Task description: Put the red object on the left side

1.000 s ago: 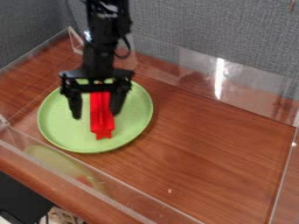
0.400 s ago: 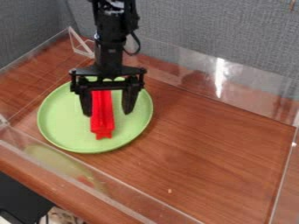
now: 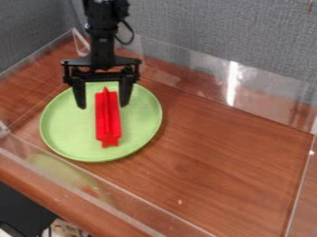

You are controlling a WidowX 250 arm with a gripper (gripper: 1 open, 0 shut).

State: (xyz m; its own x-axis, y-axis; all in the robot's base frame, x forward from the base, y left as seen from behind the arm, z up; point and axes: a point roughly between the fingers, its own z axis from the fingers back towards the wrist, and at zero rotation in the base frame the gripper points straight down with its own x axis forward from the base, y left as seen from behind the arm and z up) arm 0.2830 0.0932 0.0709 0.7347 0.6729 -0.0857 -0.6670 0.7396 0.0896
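The red object (image 3: 109,115) is a long narrow red bar lying flat on the round lime-green plate (image 3: 62,125), its length running from the plate's far side toward its near edge. My gripper (image 3: 102,91) points straight down over the bar's far end. Its black fingers (image 3: 76,93) are spread wide, one on each side of the bar, and nothing is held. The bar's far tip is in plain view between the fingers.
The plate sits on the left part of a brown wooden table (image 3: 223,157). Clear plastic walls (image 3: 235,79) enclose the table on all sides. A grey wall stands behind.
My gripper has shifted up and toward the back left, from low around the bar's middle to its far end. It stayed open throughout. The bar still lies on the plate.
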